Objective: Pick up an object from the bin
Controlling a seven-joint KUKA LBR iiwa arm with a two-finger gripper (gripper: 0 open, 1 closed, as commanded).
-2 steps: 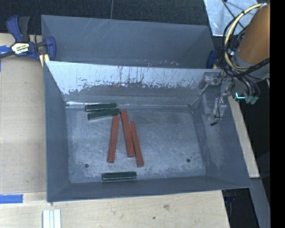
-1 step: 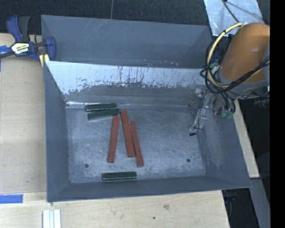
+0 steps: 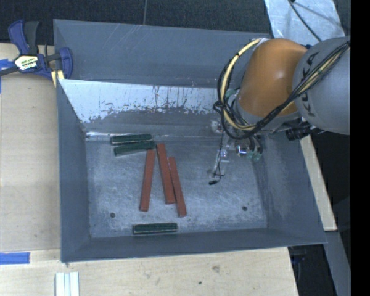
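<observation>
1. Tool [image 3: 217,172] hangs thin and dark below the wrist, over the right half of the bin [image 3: 74,184]. Its tip is too small to read, so I cannot tell whether it is spread or pressed together.
2. An orange cover [image 3: 268,73] and looped cables [image 3: 234,113] on the arm hide the bin's far right corner and part of its right wall.
3. Under the tool lies bare, scuffed bin floor. Whether the tip touches it cannot be told.
4. Three red-brown sticks [image 3: 166,173] lie mid-bin, left of the tool, running far to near and fanned slightly. The rightmost stick [image 3: 178,197] is nearest the tool, yet apart from it.
5. Two dark green sticks [image 3: 131,139] lie side by side at the far left of the floor, just by the red-brown ones' far ends.
6. Another dark green stick [image 3: 155,229] lies alone along the near wall.
</observation>
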